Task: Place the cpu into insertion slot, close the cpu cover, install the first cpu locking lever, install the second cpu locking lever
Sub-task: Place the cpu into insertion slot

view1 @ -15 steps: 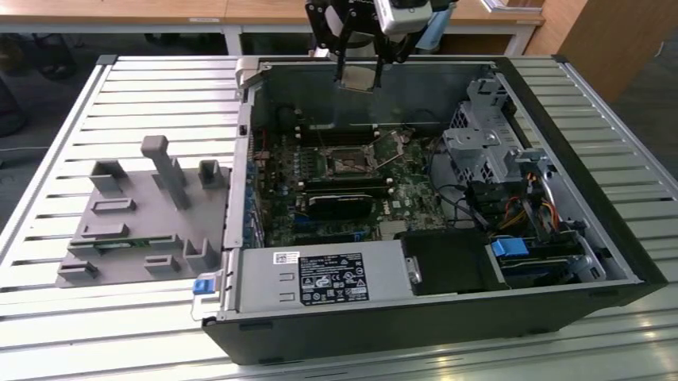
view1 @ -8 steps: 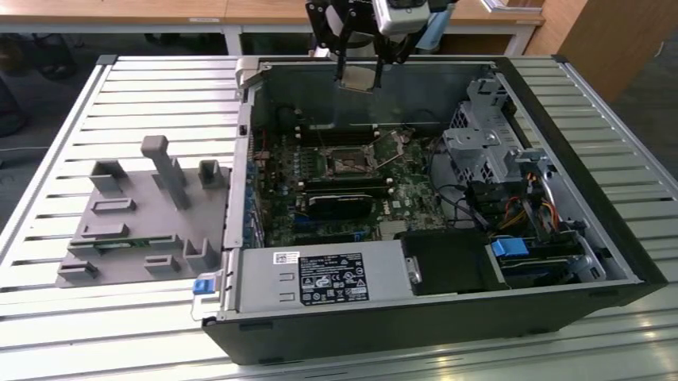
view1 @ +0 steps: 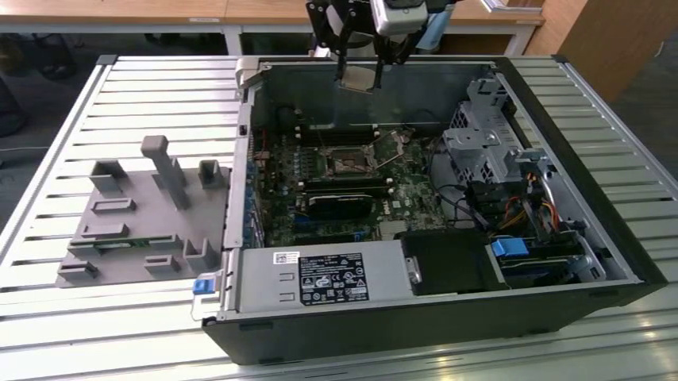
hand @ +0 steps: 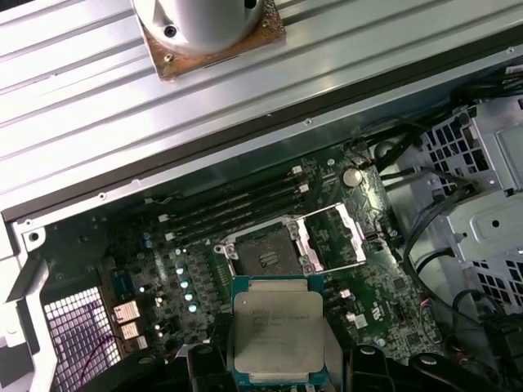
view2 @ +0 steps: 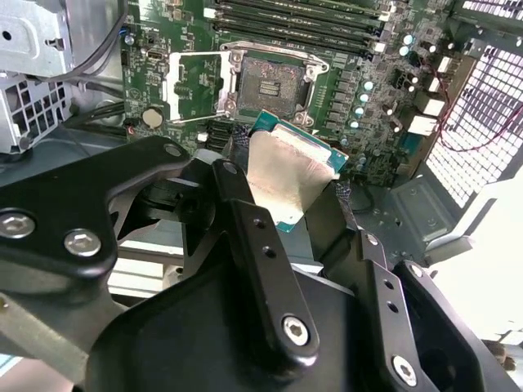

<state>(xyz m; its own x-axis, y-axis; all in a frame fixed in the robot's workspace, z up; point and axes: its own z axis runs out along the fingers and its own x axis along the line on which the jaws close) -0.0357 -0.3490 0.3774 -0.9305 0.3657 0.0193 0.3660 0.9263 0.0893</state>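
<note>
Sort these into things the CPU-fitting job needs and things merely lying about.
Job: black gripper holding the small silver-grey square cpu; silver-rimmed square insertion slot; thin silver metal cpu cover, open.
Lying about: grey labelled power supply box; grey plastic fixture tray.

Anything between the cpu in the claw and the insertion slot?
Nothing: in the first wrist view the cpu hangs clear of the open insertion slot, cpu cover swung aside.

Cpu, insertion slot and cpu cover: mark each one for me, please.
cpu (hand: 278, 331): first wrist view, on its silver-grey metal top.
insertion slot (hand: 263, 255): first wrist view, on its dark centre.
cpu cover (hand: 352, 234): first wrist view, on the outer rail of the open frame.
</note>
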